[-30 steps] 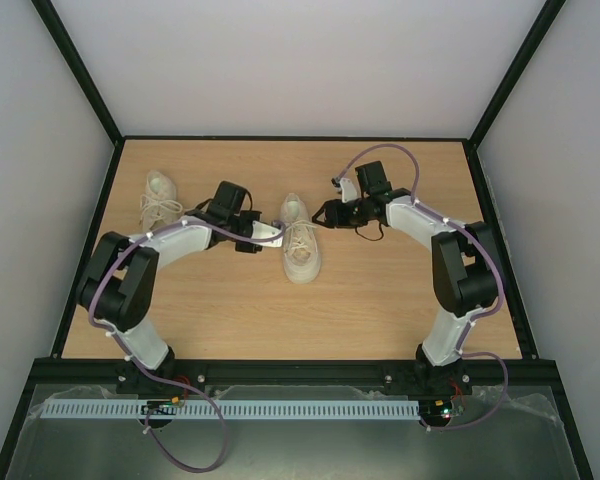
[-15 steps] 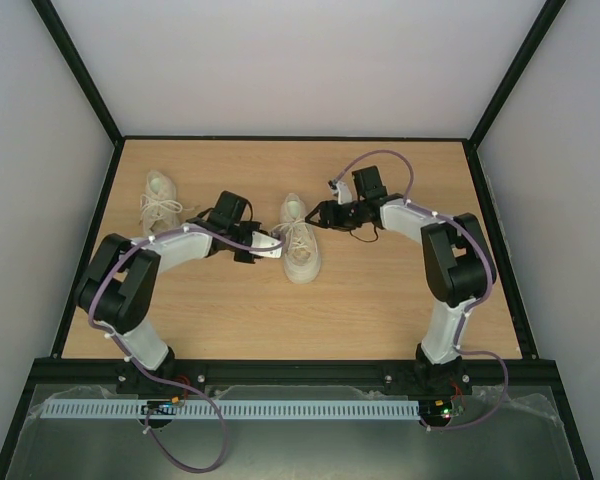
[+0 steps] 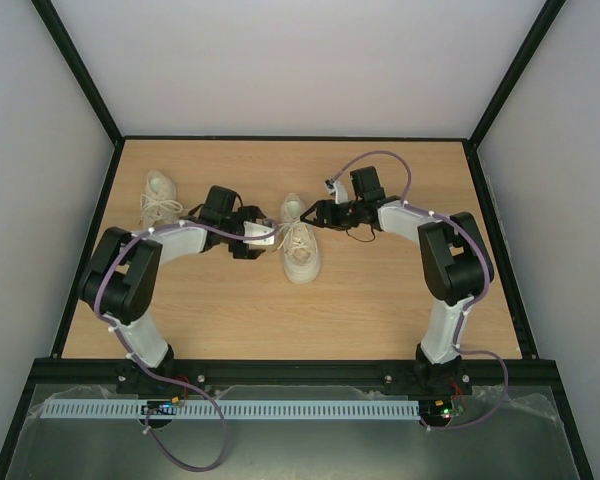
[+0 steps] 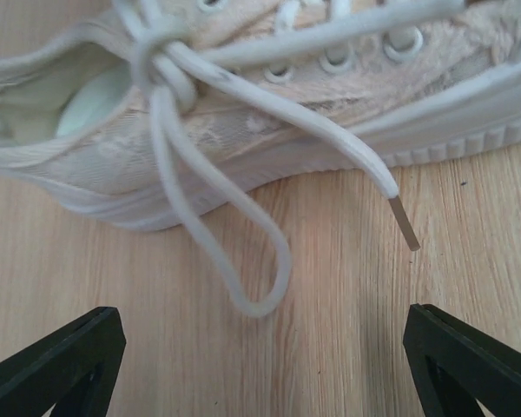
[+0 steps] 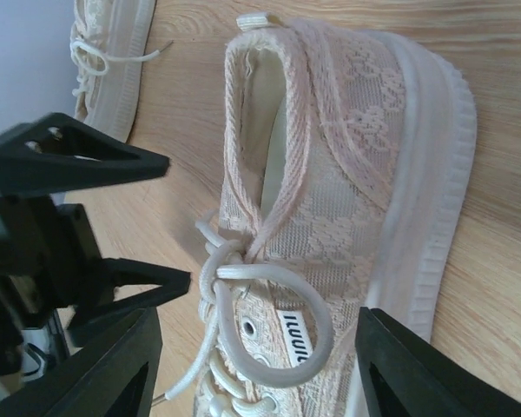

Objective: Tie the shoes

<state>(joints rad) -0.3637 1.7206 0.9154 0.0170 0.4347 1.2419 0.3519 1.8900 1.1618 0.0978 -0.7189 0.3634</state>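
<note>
- Right now the middle shoe [image 3: 301, 252] sits at the centre of the table [image 3: 380, 300], heel toward the far edge and toe toward the arm bases.
- We see the second shoe [image 3: 161, 200] at far left, well apart from the first and on the other side of the left arm.
- At the middle shoe's left flank, the left gripper [image 4: 259, 317] hangs low over the wood. Its jaws are spread wide, with nothing between them.
- Ahead of those fingers, a lace loop [image 4: 282, 261] drops from the knot [image 4: 161, 65] and lies flat on the table.
- Just right of that loop, the free lace end [image 4: 405, 223] also rests on the wood.
- Over on the opposite flank, near the heel end, the right gripper [image 5: 259, 320] looks down on the collar and tongue.
- Its jaws are well apart, and a second loop [image 5: 282, 276] lies across the tongue between them.
- We read that loop as not pinched, but the pads are cut off at the frame edge, so any contact with the shoe is unclear.
</note>
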